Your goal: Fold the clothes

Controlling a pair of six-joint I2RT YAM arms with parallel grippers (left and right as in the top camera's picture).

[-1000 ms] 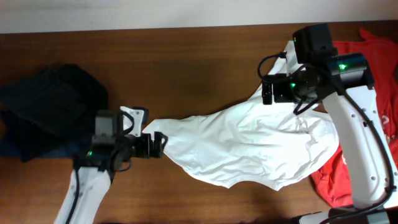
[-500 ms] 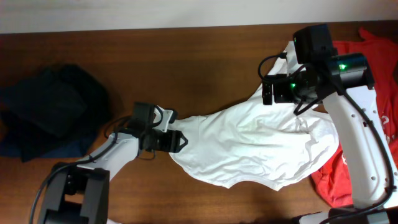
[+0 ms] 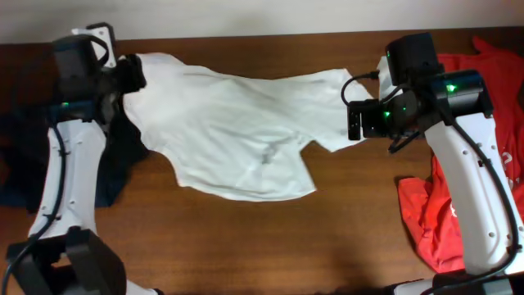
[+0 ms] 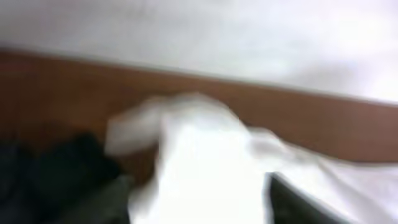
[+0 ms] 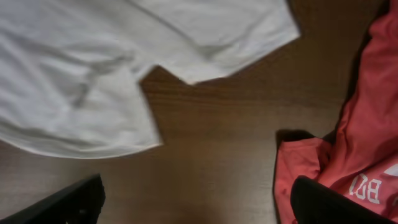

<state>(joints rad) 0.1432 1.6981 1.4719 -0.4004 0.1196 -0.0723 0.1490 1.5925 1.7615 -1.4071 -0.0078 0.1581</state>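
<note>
We see the white T-shirt (image 3: 237, 123) stretched across the far half of the desk (image 3: 246, 246), from 10 o'clock towards 2 o'clock, with its body sagging towards the centre. At 10 o'clock the left gripper (image 3: 129, 75) is opening at the shirt's corner, above the dark garments (image 3: 20, 164). The right gripper (image 5: 196, 190) hangs at 2 o'clock, spread wide and holding nothing, just beside a sleeve. The red T-shirt (image 5: 367, 124) lies at 4 o'clock.

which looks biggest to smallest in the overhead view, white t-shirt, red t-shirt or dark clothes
1. white T-shirt, clearly largest.
2-3. red T-shirt and dark clothes: cannot rank; each is partly hidden and cut off by the frame edge.
</note>
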